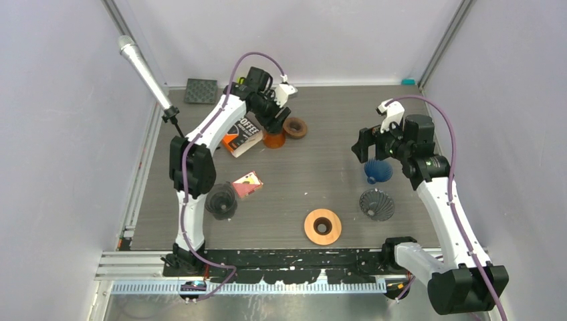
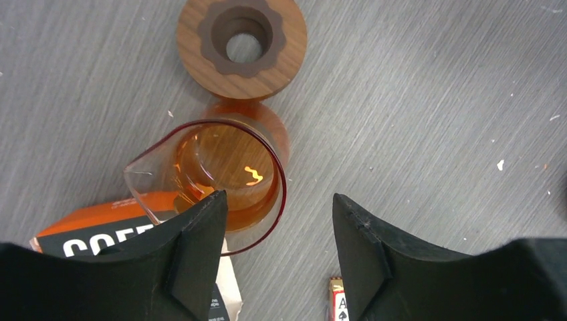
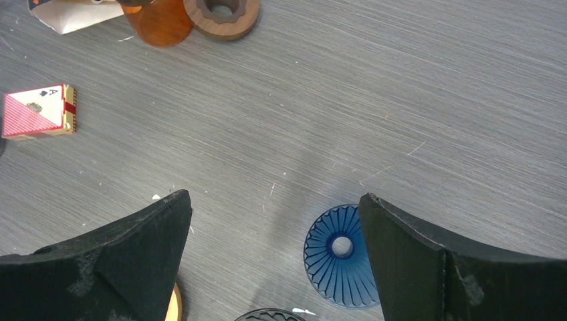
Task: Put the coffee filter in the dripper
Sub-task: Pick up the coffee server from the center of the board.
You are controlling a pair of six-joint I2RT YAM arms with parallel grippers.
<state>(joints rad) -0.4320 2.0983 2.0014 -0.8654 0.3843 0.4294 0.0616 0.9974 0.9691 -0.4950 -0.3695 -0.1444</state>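
An orange see-through jug (image 2: 227, 167) stands at the back of the table (image 1: 314, 174), beside a packet lettered COFFEE (image 2: 87, 234). I see no loose coffee filter. My left gripper (image 2: 277, 195) hangs over the jug (image 1: 273, 138), jaws apart. The near rim runs between them, close to the left finger (image 2: 194, 247), and nothing is gripped. My right gripper (image 3: 274, 195) stands wide open and empty above the table, with a blue ribbed dripper (image 3: 334, 257) by its right finger.
A dark wooden ring (image 2: 242, 43) lies just past the orange jug. A card pack (image 1: 247, 184), a black dripper (image 1: 221, 200), a grey dripper (image 1: 377, 204) and a light wooden ring (image 1: 323, 226) sit nearer the front. A black pad (image 1: 201, 91) lies back left.
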